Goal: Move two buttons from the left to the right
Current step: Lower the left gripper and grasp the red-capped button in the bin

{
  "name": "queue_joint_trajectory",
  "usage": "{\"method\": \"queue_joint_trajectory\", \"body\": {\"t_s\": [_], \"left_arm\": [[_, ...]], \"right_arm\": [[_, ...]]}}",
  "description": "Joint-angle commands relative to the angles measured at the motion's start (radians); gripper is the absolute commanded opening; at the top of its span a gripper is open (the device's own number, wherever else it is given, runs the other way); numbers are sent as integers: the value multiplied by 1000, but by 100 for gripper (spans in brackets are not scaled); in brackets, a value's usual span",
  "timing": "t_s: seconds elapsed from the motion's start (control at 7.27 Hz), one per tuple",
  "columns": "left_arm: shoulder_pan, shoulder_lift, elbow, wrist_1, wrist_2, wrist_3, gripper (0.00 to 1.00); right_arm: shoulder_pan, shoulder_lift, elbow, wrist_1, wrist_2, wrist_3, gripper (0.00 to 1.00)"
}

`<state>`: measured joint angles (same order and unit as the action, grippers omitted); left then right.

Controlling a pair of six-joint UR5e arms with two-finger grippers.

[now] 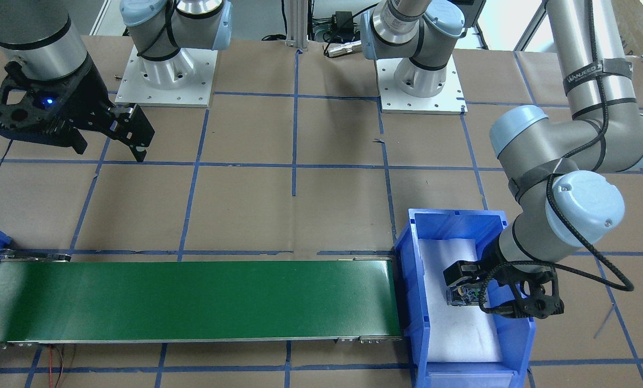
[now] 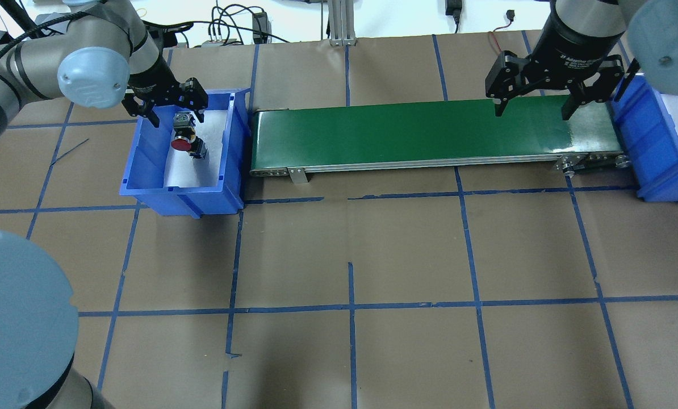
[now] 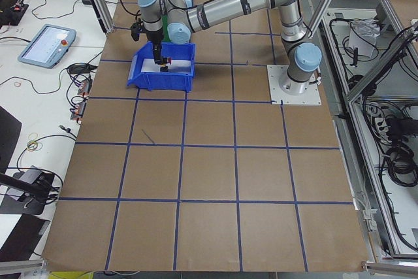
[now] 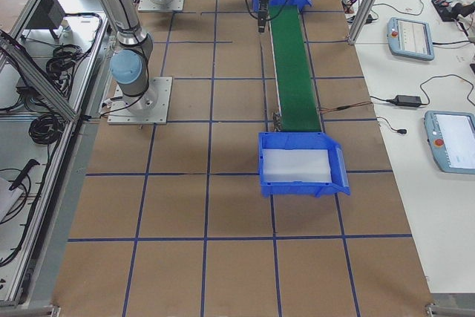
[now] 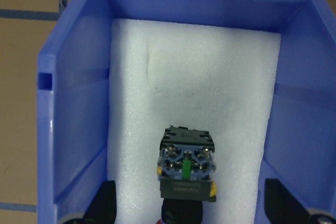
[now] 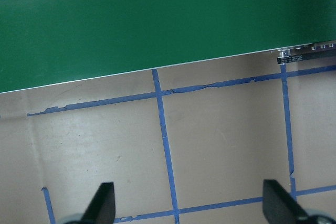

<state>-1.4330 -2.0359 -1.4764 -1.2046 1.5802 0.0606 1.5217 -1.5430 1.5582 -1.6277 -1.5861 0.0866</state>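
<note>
Bin, front view: you see the blue bin butted against the green belt, with a white foam pad lining it.
Left claw, front view: the left claw reaches down into that bin. A small switch body lies right at its fingertips, too small for you to tell any cap colour.
Right claw, front view: the right claw hangs with its fingers spread, holding nothing, well apart from the bin.
Left claw, overhead: its fingers stand apart on either side of the switch body and do not press it.
Red button, overhead: the red button lies on the foam just past the fingertips, outside the gap and close against the switch body. The two are one piece.
Right claw, overhead: it is spread wide above the table beside the belt's right-hand end, near a second blue bin.
Left side view: you see a red speck inside the bin, just beside the claw's tip.
Right side view: the second blue bin sits at the belt's near end with a white pad inside.
Left wrist: the switch body lies on the foam midway between the two fingertips, with bare foam on each side. Its terminal end, with a green tab, faces the lens.
Right wrist: the fingertips are apart over the taped brown table, with the belt ahead of them.
</note>
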Motion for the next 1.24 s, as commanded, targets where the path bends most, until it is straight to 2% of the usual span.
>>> {"method": "queue_joint_trajectory", "body": {"t_s": [0.0, 0.14, 0.28, 0.41, 0.55, 0.69, 0.96, 1.1], "left_arm": [[0, 0, -25, 16, 1, 4, 99], [0, 0, -27, 17, 1, 4, 97], [0, -1, -28, 16, 1, 2, 69], [0, 0, -28, 14, 1, 2, 47], [0, 0, -27, 14, 1, 4, 27], [0, -1, -24, 14, 3, 7, 12], [0, 23, 2, 4, 38, -2, 9], [0, 70, 8, -48, 56, -2, 9]], "right_arm": [[0, 0, -1, 0, 0, 1, 100], [0, 0, -1, 0, 0, 2, 100], [0, 0, -1, 0, 0, 2, 100], [0, 0, -1, 0, 0, 2, 100], [0, 0, -1, 0, 0, 4, 100], [0, 0, -1, 0, 0, 4, 100], [0, 0, -1, 0, 0, 4, 100], [0, 0, -1, 0, 0, 2, 100]]}}
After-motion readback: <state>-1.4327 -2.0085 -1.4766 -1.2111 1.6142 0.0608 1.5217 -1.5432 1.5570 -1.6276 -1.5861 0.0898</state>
